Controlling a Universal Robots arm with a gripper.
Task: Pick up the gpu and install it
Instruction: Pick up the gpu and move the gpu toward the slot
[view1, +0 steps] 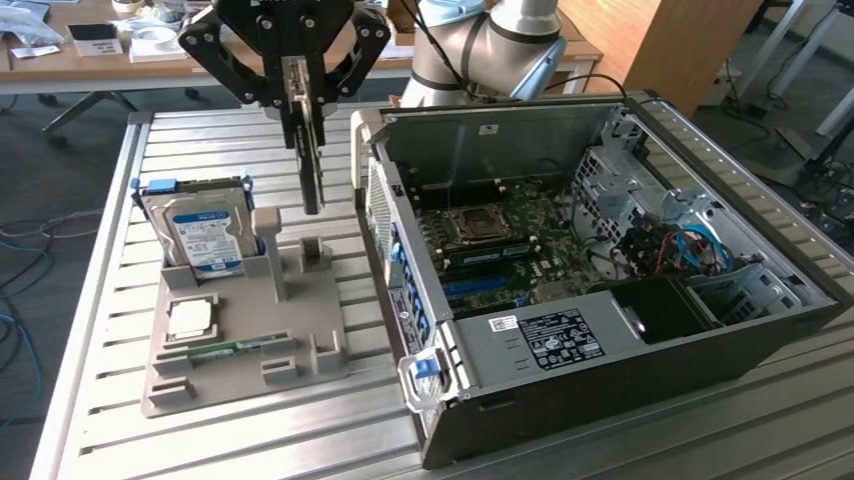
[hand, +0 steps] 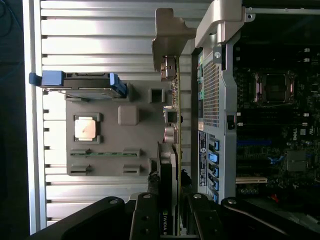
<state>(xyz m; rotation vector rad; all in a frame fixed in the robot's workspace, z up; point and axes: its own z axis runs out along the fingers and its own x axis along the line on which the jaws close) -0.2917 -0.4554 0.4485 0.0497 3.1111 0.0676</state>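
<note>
We see the fingers (hand: 146, 220) clamped on the upper edge of the gpu (view1: 310, 160). The card hangs upright and edge-down over the grey holder (view1: 227, 380), and it looks lifted off it. It is just beside the open computer case (view1: 694, 365), outside its near wall and above the ridged metal counter (view1: 94, 400). On the holder a hard drive (view1: 203, 232) stands upright. A processor (view1: 191, 318) lies flat there, and a memory stick (view1: 234, 348) stands on its long edge.
</note>
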